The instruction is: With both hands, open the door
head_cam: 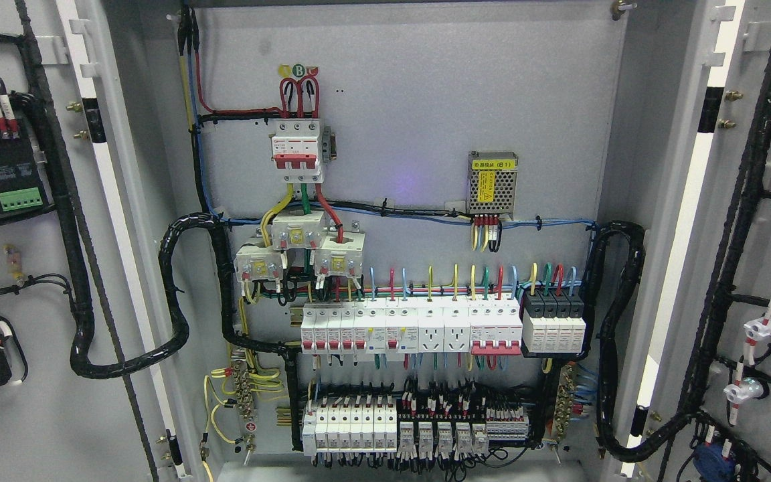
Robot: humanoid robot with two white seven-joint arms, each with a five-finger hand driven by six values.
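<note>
Both grey metal doors of an electrical cabinet stand swung wide open, the left door [37,268] filling the picture's left edge and the right door [760,268] its right edge, each with its inner face turned toward the camera. Black wrapped cable looms run down the inside of each door, which also carry mounted components with red and white fittings. Between the doors the cabinet's back panel [412,120] lies fully exposed, lined with rows of white breakers and coloured wiring.

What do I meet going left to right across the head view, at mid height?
Open left door with black wiring → red-and-white main breaker → perforated metal power supply with yellow label → open right door.
</note>
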